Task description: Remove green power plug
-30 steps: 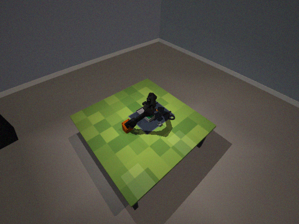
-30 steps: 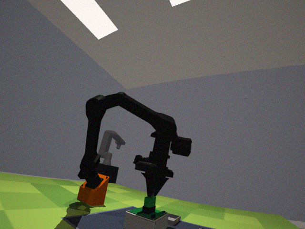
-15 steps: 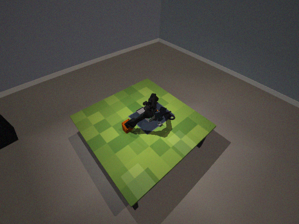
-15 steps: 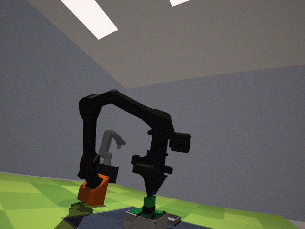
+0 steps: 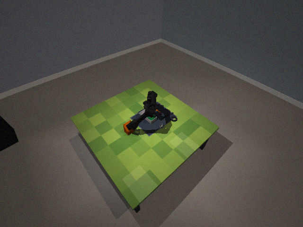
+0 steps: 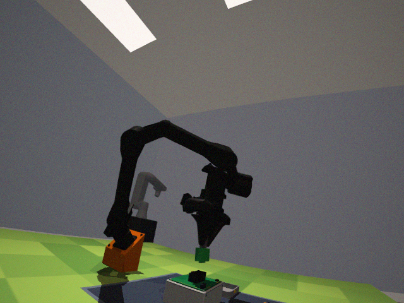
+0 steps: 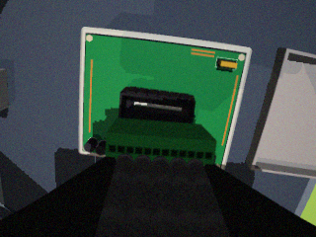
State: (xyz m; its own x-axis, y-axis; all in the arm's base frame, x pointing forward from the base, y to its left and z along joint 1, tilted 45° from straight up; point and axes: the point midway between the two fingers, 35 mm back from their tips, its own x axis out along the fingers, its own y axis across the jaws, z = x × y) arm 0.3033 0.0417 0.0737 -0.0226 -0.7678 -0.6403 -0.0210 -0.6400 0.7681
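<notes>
1. Top: we're reaching our arm from its orange base (image 5: 127,127) (image 6: 123,259) over the circuit board (image 5: 151,118) (image 6: 187,281) (image 7: 163,64) on the table (image 5: 156,170) (image 6: 42,257).
2. Exterior: we're gripping the green power plug (image 6: 202,254) (image 7: 160,140) with our partly open fingers (image 6: 204,246), holding it above the black socket (image 6: 197,276) (image 7: 157,106), apart from it.
3. Wrist: we're seeing the socket's opening beyond the plug, and the grey tray (image 6: 230,288) (image 7: 288,116) lying right of the board.

Open air above black socket (image 6: 197,276) (image 7: 157,106)
</notes>
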